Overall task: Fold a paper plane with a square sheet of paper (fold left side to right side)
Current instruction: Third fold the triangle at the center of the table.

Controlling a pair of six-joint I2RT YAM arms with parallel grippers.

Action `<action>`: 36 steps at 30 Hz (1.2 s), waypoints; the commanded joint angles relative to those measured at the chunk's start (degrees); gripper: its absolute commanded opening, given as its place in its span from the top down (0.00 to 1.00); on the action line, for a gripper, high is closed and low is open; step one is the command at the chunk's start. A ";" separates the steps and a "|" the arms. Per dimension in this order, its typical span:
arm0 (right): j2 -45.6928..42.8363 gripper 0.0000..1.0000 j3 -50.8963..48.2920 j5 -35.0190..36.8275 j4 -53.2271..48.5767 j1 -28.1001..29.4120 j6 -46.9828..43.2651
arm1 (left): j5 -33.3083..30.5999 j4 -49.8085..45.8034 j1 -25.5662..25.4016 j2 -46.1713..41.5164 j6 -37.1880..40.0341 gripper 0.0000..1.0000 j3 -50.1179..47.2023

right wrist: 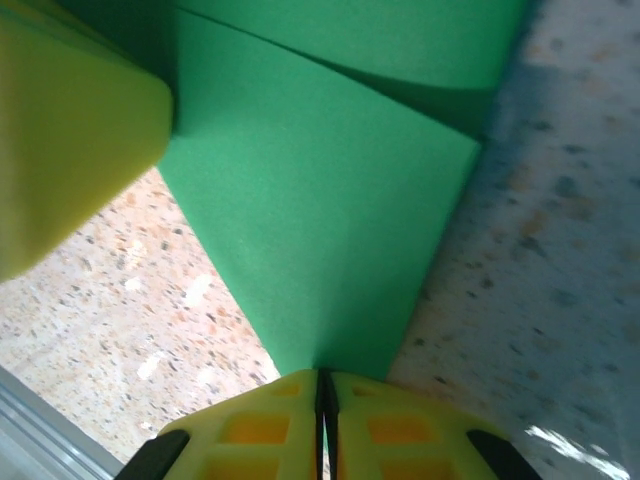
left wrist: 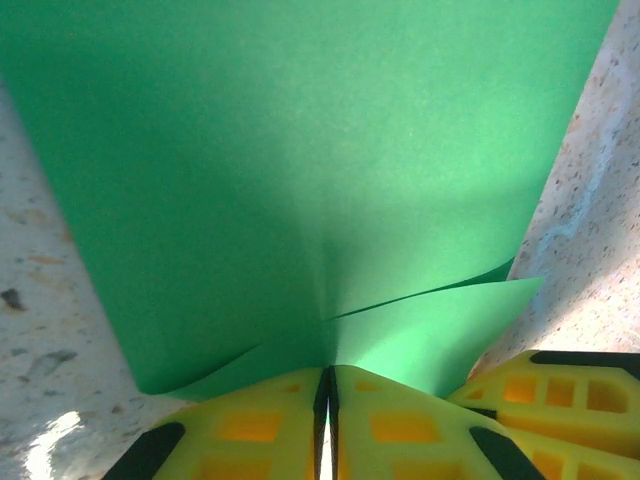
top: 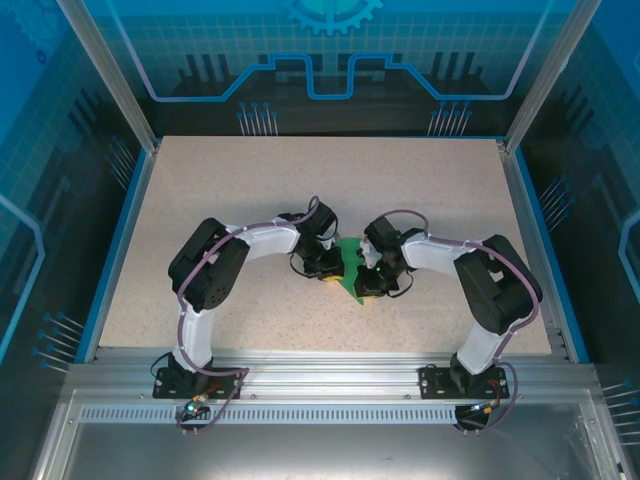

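The green paper (top: 349, 272) lies mid-table as a folded, pointed shape between both grippers. My left gripper (top: 330, 272) sits at its left edge; in the left wrist view its yellow jaws (left wrist: 327, 385) are shut on the paper (left wrist: 300, 170), whose layers gape open just beyond the fingertips. My right gripper (top: 366, 284) holds the near pointed end; its jaws (right wrist: 325, 385) are shut on the tip of the paper (right wrist: 320, 220). A yellow finger of the left gripper (right wrist: 70, 130) shows at the upper left of the right wrist view.
The speckled beige tabletop (top: 300, 190) is bounded by blue side rails (top: 115, 240) and a silver aluminium frame along the near edge (top: 320, 365). Both arm bases (top: 195, 380) stand on that frame.
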 commanded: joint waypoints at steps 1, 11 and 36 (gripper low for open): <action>-2.54 0.88 0.45 2.77 -6.42 0.35 1.93 | -4.78 -3.11 0.09 2.74 0.78 0.86 -0.04; -0.01 0.89 6.11 -1.44 -1.64 4.01 7.08 | -4.98 -3.35 -0.03 2.69 0.70 0.86 0.10; -0.32 0.89 -6.89 2.10 0.13 2.11 12.83 | -7.64 -4.14 0.02 3.69 0.30 0.88 0.00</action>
